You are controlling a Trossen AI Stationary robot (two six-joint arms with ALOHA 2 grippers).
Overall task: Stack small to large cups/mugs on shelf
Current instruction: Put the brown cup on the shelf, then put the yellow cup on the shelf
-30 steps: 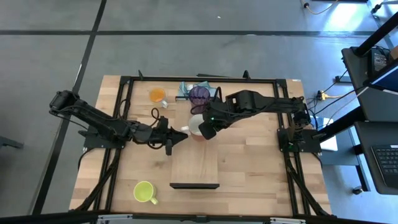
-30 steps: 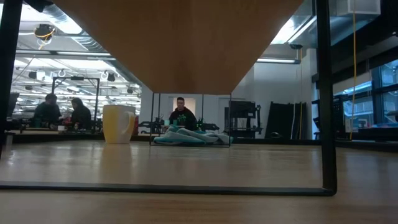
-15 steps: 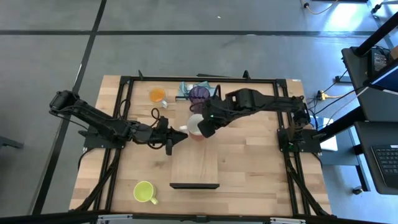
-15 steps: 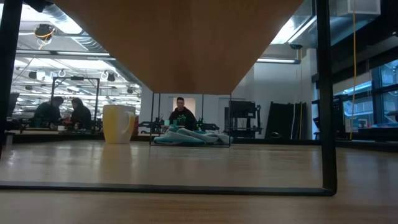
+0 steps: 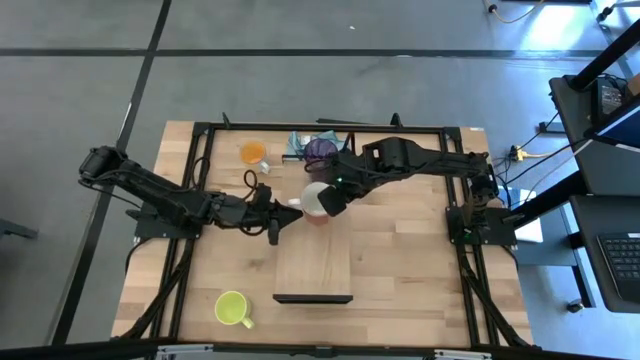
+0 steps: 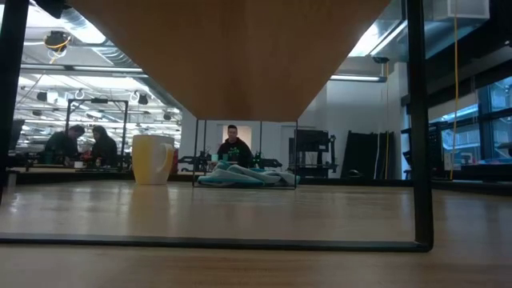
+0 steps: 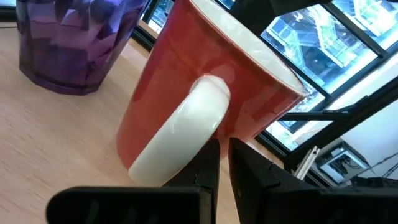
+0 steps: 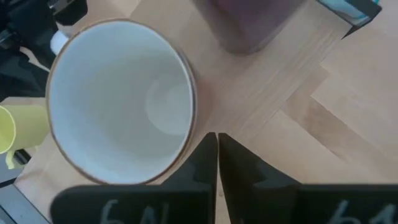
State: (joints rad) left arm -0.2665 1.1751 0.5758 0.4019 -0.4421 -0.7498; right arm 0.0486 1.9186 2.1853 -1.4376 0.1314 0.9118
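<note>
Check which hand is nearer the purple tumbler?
Right. The right hand sits by the red mug, just in front of the purple tumbler. The left hand is beyond the mug, farther from it.

Glossy red mug (image 7: 205, 93), translucent faceted purple tumbler (image 7: 74, 43), matt pale wooden shelf (image 5: 313, 262)

The wooden worktop (image 5: 400, 260) carries a pale plank shelf (image 5: 313, 265) lying near its middle, with the dark strip at the end toward the near edge. A yellow-green mug (image 5: 232, 308) sits near the near-left corner, and an orange mug (image 5: 254, 153) stands close to the far edge, left of centre. Along the far edge at the middle lie a teal object (image 5: 297, 146) and a purple tumbler (image 5: 320, 151), with a red mug (image 5: 315, 203) just nearer, at the shelf's far end.
</note>
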